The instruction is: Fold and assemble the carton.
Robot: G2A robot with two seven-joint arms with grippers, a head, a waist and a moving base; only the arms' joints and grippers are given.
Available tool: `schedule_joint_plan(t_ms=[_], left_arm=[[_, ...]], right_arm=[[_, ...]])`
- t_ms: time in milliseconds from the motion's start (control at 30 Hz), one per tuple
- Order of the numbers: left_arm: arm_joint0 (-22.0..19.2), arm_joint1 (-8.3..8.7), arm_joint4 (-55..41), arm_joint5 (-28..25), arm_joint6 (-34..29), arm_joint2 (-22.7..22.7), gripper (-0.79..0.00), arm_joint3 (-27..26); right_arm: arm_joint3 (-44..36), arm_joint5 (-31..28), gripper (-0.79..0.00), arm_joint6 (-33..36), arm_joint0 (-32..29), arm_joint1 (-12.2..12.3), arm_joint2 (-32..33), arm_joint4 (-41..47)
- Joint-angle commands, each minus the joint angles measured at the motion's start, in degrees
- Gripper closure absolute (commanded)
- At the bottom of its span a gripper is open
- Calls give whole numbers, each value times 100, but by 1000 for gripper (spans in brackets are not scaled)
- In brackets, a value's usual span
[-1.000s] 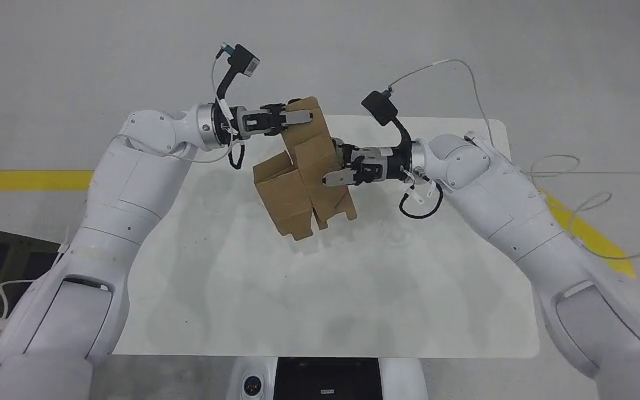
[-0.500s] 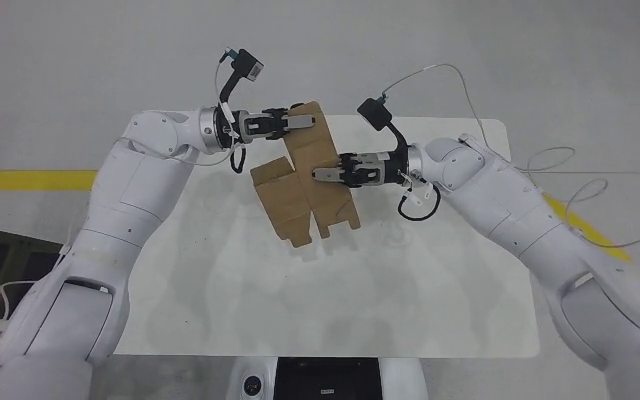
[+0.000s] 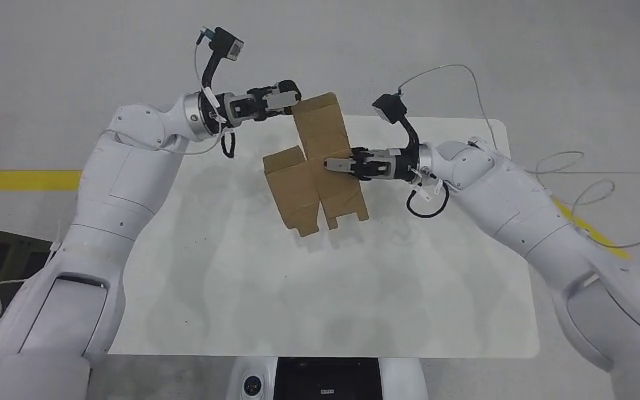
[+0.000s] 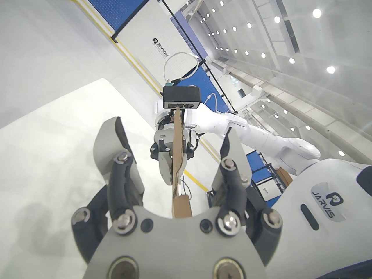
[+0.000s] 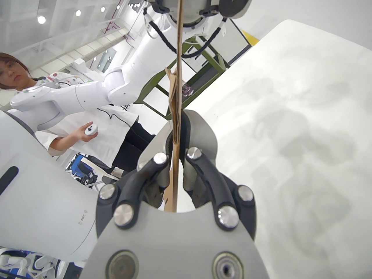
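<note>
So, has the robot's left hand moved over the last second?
Yes. Seen from above, the left hand has shifted away from the robot, past the white table's far edge, alongside the brown cardboard carton.

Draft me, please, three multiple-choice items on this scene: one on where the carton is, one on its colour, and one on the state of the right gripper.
1. Where is the carton?
A. In the air over the table
B. Lying flat on the table
C. Under the table

2. What colour is the carton?
A. White
B. Blue
C. Brown

3. How is the right gripper?
A. Open, clear of the carton
B. Shut on the carton's edge
C. Pressing on the table

Answers: 1 A, the wrist views show the carton edge-on and apart from the tabletop. 2 C, it is plain brown cardboard. 3 B, its two fingers pinch the cardboard between them.
</note>
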Motion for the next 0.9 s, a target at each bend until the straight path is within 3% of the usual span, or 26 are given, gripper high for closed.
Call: schedule_joint_plan(t_ms=[0,300,467,867], left_arm=[[29,23,215,-115,119,-55,-785,75],[399,111,768,-173,444,-209,-785,-166],[670,132,845,-30,495,-202,-785,-458],[1065,105,605,469,424,-93,-785,-1058]], right_arm=[[123,0,0,0,-33,22,58,129],[902,0,0,-43,-140,14,549,593],[1188,29,0,-426,-139,-57,772,332],[839,196,0,-1327,-300,-197,1172,-415]])
